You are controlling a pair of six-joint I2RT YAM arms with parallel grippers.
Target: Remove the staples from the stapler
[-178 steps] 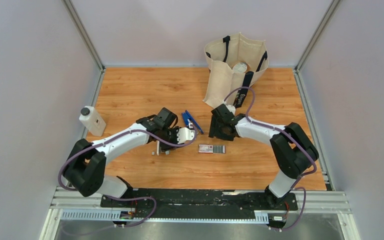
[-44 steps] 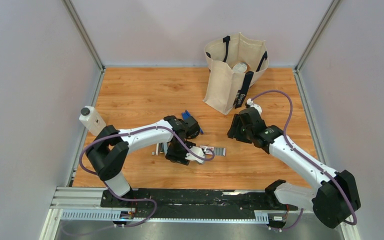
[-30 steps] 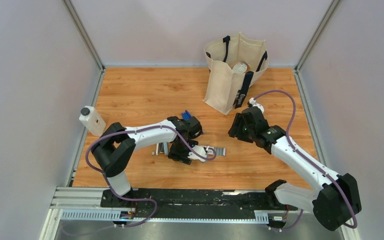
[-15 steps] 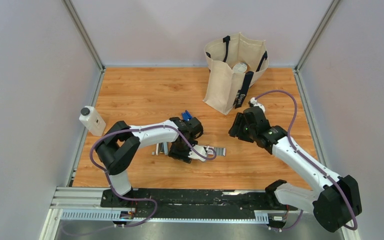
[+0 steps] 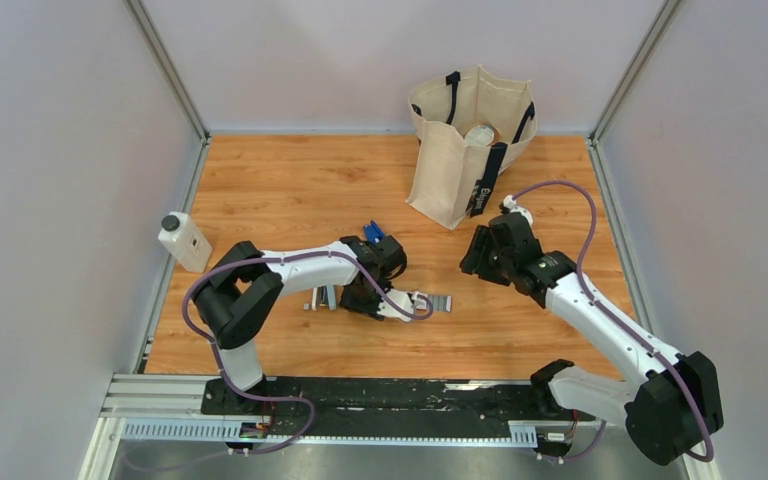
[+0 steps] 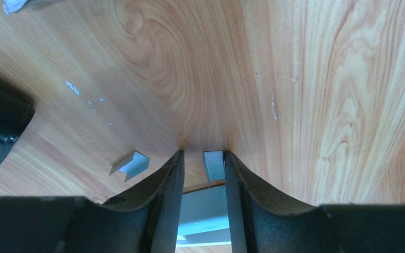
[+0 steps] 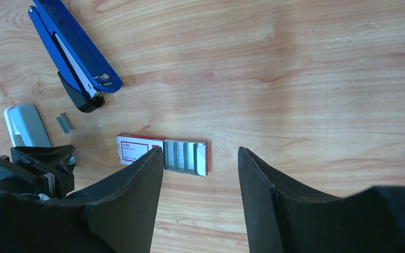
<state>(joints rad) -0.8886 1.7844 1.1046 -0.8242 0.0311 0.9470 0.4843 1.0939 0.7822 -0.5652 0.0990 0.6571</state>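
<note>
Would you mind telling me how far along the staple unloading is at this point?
Looks done: the stapler lies opened on the table, with staples already out. In hand: the left gripper straddles one staple strip, with a gap on one side, so not clamped. Left: a second strip lies loose; whether the magazine is empty I cannot tell. The right gripper hangs open, empty.
</note>
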